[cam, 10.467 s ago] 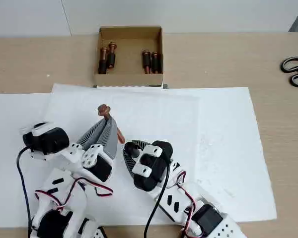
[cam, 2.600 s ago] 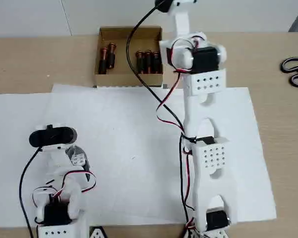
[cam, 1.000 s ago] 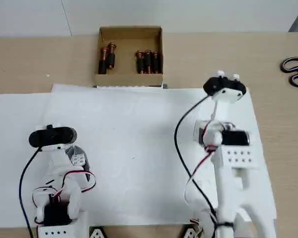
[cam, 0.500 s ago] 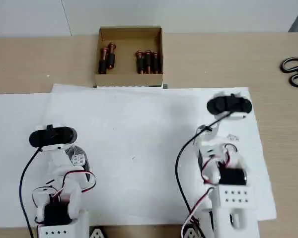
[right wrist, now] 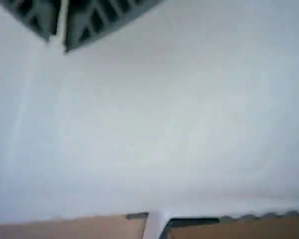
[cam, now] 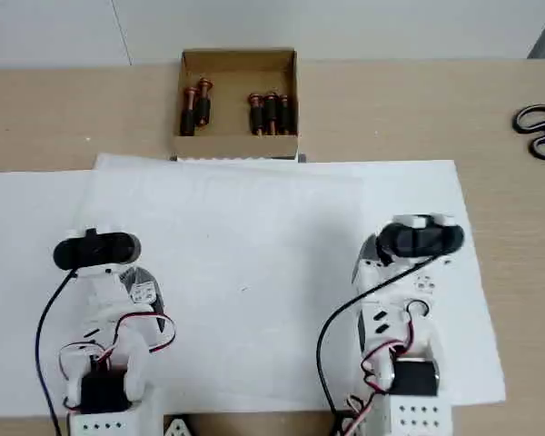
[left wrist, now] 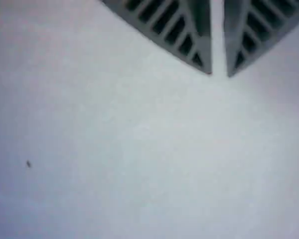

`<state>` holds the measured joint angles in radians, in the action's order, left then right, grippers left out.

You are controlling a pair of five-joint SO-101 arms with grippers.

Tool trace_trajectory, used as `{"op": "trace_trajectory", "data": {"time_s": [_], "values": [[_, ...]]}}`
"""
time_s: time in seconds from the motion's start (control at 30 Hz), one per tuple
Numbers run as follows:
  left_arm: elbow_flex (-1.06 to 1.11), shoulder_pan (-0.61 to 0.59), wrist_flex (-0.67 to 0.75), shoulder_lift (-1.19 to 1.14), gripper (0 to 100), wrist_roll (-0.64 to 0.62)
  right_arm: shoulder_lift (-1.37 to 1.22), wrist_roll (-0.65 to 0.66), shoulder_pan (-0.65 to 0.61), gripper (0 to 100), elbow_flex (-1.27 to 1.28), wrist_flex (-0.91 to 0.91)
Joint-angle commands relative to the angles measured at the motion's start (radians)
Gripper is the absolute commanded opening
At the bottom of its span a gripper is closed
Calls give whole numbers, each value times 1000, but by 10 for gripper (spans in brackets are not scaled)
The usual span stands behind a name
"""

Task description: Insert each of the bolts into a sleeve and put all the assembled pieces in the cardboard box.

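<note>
A light wooden surface (cam: 73,100) seen from above, with a large sheet of white paper (cam: 254,236) spread over its near half.

At the far middle, just beyond the far edge of the paper, stands an open cardboard box (cam: 239,56). Inside it lie five assembled pieces, each a copper-coloured bolt set in a black sleeve. Two of them (cam: 196,104) lie side by side towards the left of the box. The other three (cam: 271,112) lie close together right of centre. All five lie lengthwise, pointing from near to far.

A pair of scissors (cam: 540,129) lies on the bare wood at the far right, well apart from the box.

Two white robot arms sit folded at the near edge of the paper, the left arm (cam: 104,300) on the left and the right arm (cam: 404,300) on the right, both well away from the box.

From the left wrist camera, the left hand (left wrist: 218,74) hangs over plain white paper. Its grey ribbed fingers are drawn together with only a thin slit between the tips, and they hold nothing.

From the right wrist camera, the right hand (right wrist: 56,42) is likewise closed to a thin slit and holds nothing, over the paper near where it meets the wood.
</note>
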<state>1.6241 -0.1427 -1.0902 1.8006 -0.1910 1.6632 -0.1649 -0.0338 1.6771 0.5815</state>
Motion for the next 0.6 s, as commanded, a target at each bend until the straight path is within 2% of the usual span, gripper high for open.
{"op": "trace_trajectory", "data": {"time_s": [0.0,0.2,0.57], "values": [[-2,2,9,11,6,3,87,0,2,2,11,65],[-2,2,9,11,6,3,87,-8,-7,4,9,266],[-2,2,9,11,6,3,97,-8,-2,4,9,274]]}}
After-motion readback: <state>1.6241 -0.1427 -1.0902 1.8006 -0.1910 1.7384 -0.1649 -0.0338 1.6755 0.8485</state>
